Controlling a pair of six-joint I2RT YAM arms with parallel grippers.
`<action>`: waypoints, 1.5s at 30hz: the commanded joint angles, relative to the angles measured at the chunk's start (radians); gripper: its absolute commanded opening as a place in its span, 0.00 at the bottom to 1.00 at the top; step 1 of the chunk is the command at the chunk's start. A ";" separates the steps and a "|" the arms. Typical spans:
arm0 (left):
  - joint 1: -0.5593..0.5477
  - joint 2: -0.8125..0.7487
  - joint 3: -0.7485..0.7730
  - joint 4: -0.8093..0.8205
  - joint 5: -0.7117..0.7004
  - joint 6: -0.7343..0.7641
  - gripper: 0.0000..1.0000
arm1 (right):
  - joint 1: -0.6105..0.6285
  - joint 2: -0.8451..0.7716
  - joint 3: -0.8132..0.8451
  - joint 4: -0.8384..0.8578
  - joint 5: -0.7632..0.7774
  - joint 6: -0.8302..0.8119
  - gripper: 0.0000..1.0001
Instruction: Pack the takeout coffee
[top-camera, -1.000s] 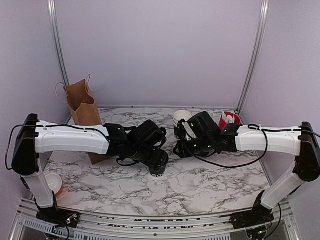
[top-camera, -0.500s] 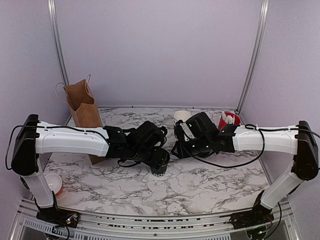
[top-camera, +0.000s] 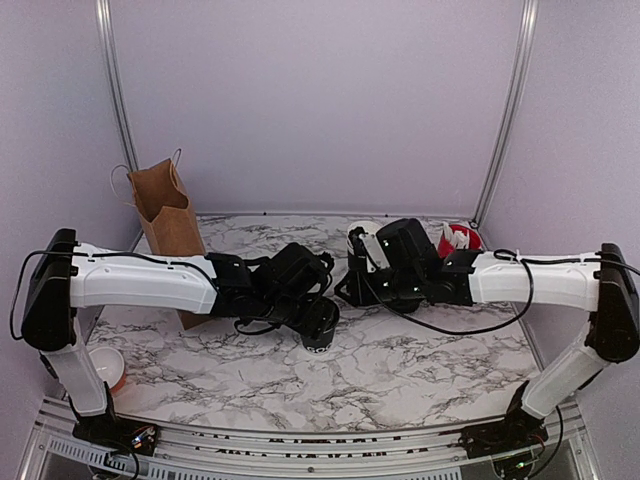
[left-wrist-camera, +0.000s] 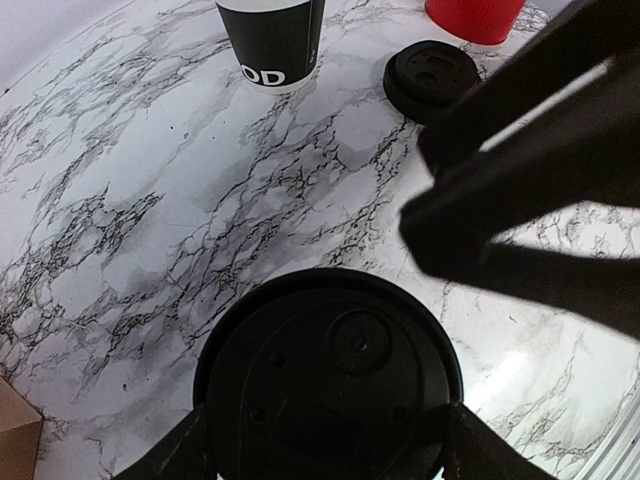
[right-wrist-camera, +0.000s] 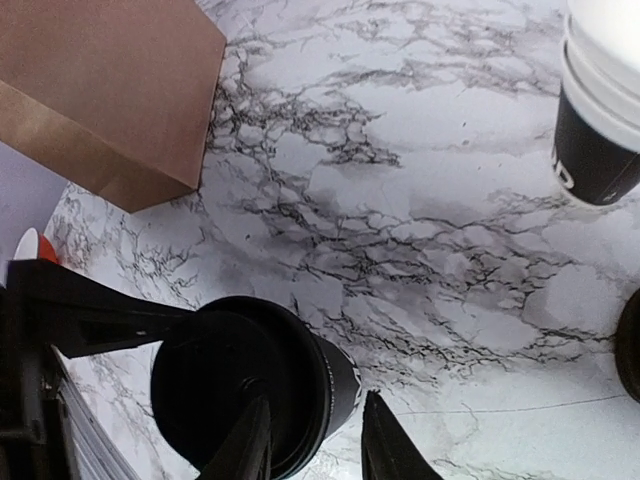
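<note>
1. The coffee (left-wrist-camera: 330, 385) is one small black paper cup. Its round, matt black plastic lid has a raised button. It stands upright mid-bench, well right of the bag.
2. The bench (left-wrist-camera: 150, 200) is smooth, white and marbled, with grey-black veins.
3. The left fingers (top-camera: 318, 322) sit one on each side of the coffee, just under the lid's rim. They press against its wall and grip it.
4. The right fingers (top-camera: 350, 292) are black and tapered, and stand slightly apart, clasping nothing. They hang just beside the coffee's right side. Whether they touch it I cannot tell.
5. The bag (top-camera: 165, 215) is brown, creased paper with thin loop handles, upright at the far left.
6. Counted: one coffee, one bag, one stack (right-wrist-camera: 600, 110) of nested white-rimmed black cups, one red cup (left-wrist-camera: 475, 15) with ribbed walls, one loose lid (left-wrist-camera: 432, 78), one small white and red bowl.
</note>
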 joint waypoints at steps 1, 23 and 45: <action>-0.001 0.029 -0.037 -0.086 0.043 -0.009 0.75 | 0.023 0.119 -0.087 0.076 -0.116 0.066 0.28; -0.002 0.026 -0.041 -0.087 0.039 -0.017 0.75 | 0.069 -0.134 -0.122 0.108 0.080 0.041 0.26; -0.001 0.032 -0.035 -0.084 0.048 -0.018 0.75 | 0.101 -0.190 -0.218 0.226 0.152 0.092 0.24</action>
